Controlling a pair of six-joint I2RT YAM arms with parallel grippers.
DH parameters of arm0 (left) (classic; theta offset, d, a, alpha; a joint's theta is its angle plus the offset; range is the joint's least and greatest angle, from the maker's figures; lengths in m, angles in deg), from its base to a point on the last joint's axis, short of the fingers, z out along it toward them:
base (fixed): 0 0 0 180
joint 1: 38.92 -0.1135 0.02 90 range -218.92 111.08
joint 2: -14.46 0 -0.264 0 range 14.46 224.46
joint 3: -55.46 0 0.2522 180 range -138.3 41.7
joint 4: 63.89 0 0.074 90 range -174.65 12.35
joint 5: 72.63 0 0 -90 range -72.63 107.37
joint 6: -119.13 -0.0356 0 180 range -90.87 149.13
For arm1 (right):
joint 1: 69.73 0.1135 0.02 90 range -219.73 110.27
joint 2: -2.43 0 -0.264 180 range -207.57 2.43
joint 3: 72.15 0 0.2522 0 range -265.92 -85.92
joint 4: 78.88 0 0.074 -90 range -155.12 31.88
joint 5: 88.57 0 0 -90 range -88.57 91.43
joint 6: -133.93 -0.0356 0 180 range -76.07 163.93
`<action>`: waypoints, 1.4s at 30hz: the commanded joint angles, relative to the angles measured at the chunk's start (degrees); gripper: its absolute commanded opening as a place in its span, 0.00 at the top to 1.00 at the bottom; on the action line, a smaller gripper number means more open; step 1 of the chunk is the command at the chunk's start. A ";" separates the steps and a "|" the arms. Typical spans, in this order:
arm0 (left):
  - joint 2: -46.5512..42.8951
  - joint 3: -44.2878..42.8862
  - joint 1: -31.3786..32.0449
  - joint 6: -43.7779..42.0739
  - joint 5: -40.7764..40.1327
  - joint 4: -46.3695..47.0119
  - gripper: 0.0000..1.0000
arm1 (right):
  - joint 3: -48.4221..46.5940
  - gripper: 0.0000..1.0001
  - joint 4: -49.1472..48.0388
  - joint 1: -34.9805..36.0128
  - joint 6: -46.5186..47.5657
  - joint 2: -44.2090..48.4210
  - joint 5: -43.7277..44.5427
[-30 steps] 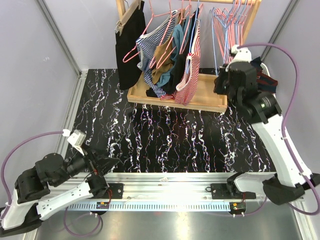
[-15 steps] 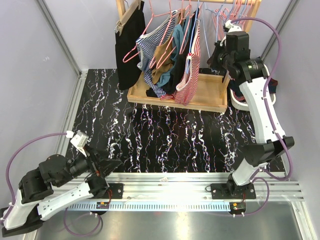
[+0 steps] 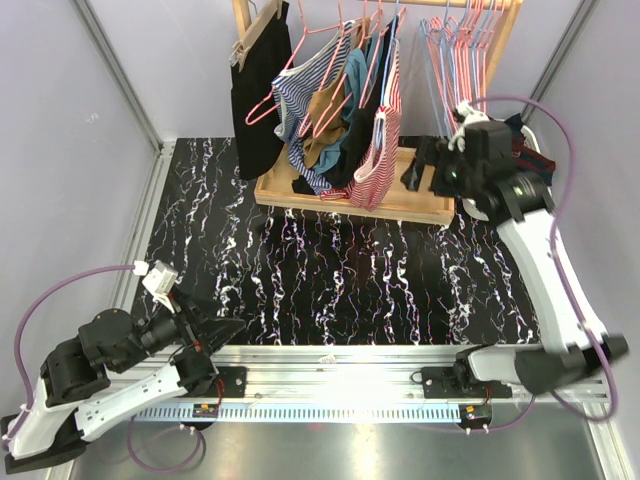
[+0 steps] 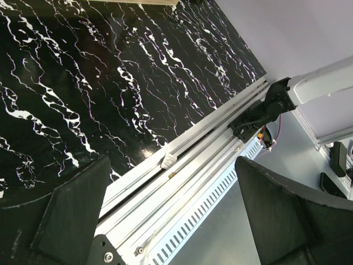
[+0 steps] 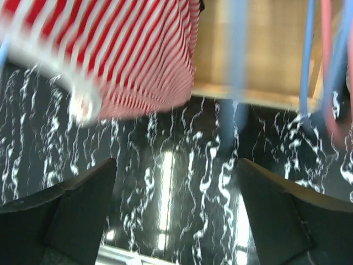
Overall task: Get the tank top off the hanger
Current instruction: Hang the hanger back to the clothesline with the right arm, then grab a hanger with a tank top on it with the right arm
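Note:
A red-and-white striped tank top (image 3: 378, 150) hangs on a blue hanger (image 3: 352, 50) at the wooden rack, among other hanging garments. In the right wrist view its striped hem (image 5: 127, 49) is blurred at the upper left. My right gripper (image 3: 418, 166) is open and holds nothing, just right of that tank top and apart from it, above the rack's wooden base (image 3: 425, 208). In its own view the right gripper (image 5: 176, 212) looks down on the marbled table. My left gripper (image 3: 215, 333) is open and empty, low by the near rail; the left gripper (image 4: 171, 212) sees the table and the rail.
Blue-striped, tan and dark tops (image 3: 310, 120) hang left of the striped one, and a black garment (image 3: 258, 90) is at the rack's left post. Several empty pink and blue hangers (image 3: 465, 50) hang at the right. A heap of clothes (image 3: 528, 152) lies behind the right arm.
The right arm came from the heap to the empty hangers, then dropped down and left toward the wooden base, and its jaws opened. The left arm stayed put.

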 commanded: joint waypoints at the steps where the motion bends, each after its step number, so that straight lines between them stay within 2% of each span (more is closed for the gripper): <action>1: 0.73 0.56 0.26 -0.37 1.21 4.54 0.01 | 6.73 0.00 -4.36 1.41 -1.09 12.71 -4.97; 3: 1.51 0.56 0.26 -0.38 1.21 5.42 0.01 | 11.41 0.00 -5.40 1.77 -1.53 16.42 -7.08; 4: 1.61 0.82 0.26 -0.46 1.56 5.95 0.01 | 16.74 0.01 -6.02 1.94 -1.96 18.18 -9.09; 5: 1.78 1.09 0.26 -0.55 1.74 7.09 0.01 | 19.58 0.05 -6.55 2.03 -3.27 21.33 -9.64; 6: 2.22 1.26 0.26 -0.47 1.83 7.53 0.01 | 22.57 0.19 -8.21 2.20 -4.16 22.84 -9.73; 7: 2.40 1.79 0.26 -0.47 2.26 8.06 0.01 | 29.38 0.33 -9.62 2.21 -5.12 24.16 -9.90; 8: 2.66 1.88 0.26 -0.38 2.44 8.76 0.01 | 32.67 0.58 -10.94 2.21 -7.40 26.44 -9.64; 9: 3.36 1.97 0.26 -0.55 2.70 9.03 0.01 | 35.66 0.95 -13.65 2.12 -9.33 27.42 -8.42; 10: 3.63 2.05 0.26 -0.47 2.97 9.29 0.02 | 42.13 1.00 -15.85 2.12 -11.18 28.39 -6.41; 13: 4.50 2.06 0.26 -0.38 3.32 10.35 0.02 | 52.35 1.00 -24.82 2.03 -15.67 28.32 0.87; 16: 5.03 1.44 0.26 -0.12 3.50 10.96 0.02 | 55.90 1.00 -32.90 1.24 -17.61 19.90 5.38; 21: 3.98 1.53 0.26 1.03 3.76 11.58 0.02 | 55.03 1.00 -47.48 -2.97 -19.11 0.65 3.81; 25: 3.02 1.88 0.26 1.82 4.46 11.49 0.01 | 49.67 1.00 -52.16 -6.05 -19.46 -11.31 2.49; 29: 2.22 1.79 0.26 2.00 4.20 10.53 0.01 | 45.63 1.00 -53.93 -9.21 -19.29 -22.20 1.70; 42: -1.29 2.84 0.26 3.40 3.58 9.56 0.01 | 32.10 1.00 -46.55 -15.90 -19.29 -29.52 1.35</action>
